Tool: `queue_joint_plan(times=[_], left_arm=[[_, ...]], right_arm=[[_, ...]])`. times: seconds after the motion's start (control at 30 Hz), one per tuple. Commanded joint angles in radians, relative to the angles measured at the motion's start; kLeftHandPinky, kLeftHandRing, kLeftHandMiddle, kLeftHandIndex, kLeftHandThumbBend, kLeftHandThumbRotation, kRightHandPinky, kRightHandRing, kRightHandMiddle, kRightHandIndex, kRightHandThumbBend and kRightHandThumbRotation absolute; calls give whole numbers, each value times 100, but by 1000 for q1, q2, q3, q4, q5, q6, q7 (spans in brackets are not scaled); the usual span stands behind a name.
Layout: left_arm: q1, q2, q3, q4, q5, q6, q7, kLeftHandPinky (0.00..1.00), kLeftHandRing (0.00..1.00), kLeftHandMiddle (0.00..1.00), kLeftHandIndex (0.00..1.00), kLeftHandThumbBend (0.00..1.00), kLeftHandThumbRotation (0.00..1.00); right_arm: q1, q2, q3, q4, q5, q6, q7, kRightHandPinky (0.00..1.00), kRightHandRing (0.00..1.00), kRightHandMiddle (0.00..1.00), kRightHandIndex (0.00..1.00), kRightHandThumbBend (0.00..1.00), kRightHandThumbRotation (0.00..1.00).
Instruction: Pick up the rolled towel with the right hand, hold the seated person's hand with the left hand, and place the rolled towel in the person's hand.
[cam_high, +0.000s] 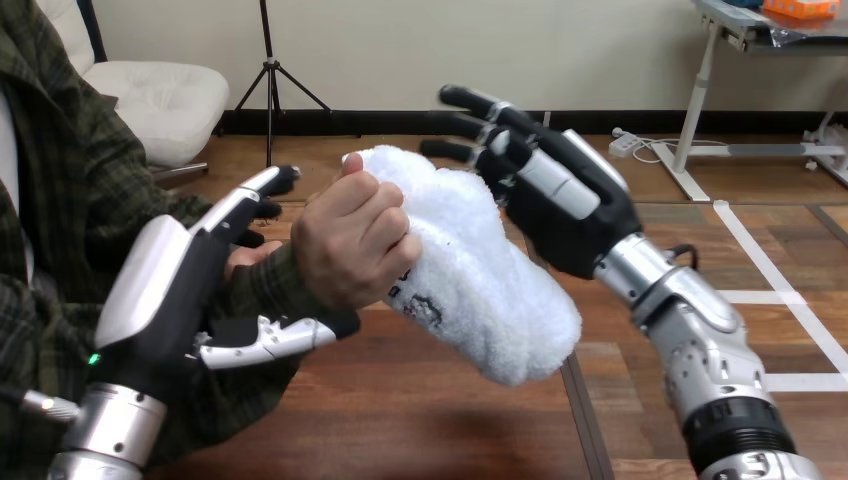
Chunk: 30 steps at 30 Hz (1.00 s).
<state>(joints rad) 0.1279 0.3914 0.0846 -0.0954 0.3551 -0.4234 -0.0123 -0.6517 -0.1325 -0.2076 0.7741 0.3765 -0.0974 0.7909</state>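
Lying aslant from upper left to lower right, the rolled towel (480, 280) sits in the person's hand (345, 240). The person's fingers curl round its upper-left part, while its thick lower-right end hangs free. The right hand (560, 200) stands just beside the towel's upper right flank, with its fingers straight and spread, reaching leftward past the top of the roll and gripping nothing. Whether its palm touches the cloth cannot be told. The left hand (165, 290) is at the other side and stands open beside the person's wrist (265, 275), fingers and thumb apart, clasping nothing. The towel therefore lies down and to the left of the right hand, with its long axis running roughly alongside that palm. Judging by this, the placing looks all but done. The next move probably calls for the right hand to draw back up and to the right, away from the roll's flank, so that its fingers do not drag the towel out of the person's grasp.
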Motion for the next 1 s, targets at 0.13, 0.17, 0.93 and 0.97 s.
queue_joint_plan(times=[0.13,0.17,0.93,0.97], left_arm=[[-37,17,32,-17,-121,-113,-20,77,88,90,91,100,49],[-39,19,33,-9,-126,-128,-20,78,88,91,92,100,49],[0,36,11,37,-417,-273,-230,99,100,100,100,100,66],[1,34,11,37,-425,-274,-237,99,100,100,100,100,66]], right_arm=[[3,-30,-22,-70,13,-57,4,75,84,85,85,91,45],[8,-31,-21,-73,12,-61,4,76,85,85,85,91,46],[135,-56,-16,-163,10,-135,26,89,93,90,91,98,56],[138,-56,-16,-164,12,-135,28,88,93,90,91,99,56]])
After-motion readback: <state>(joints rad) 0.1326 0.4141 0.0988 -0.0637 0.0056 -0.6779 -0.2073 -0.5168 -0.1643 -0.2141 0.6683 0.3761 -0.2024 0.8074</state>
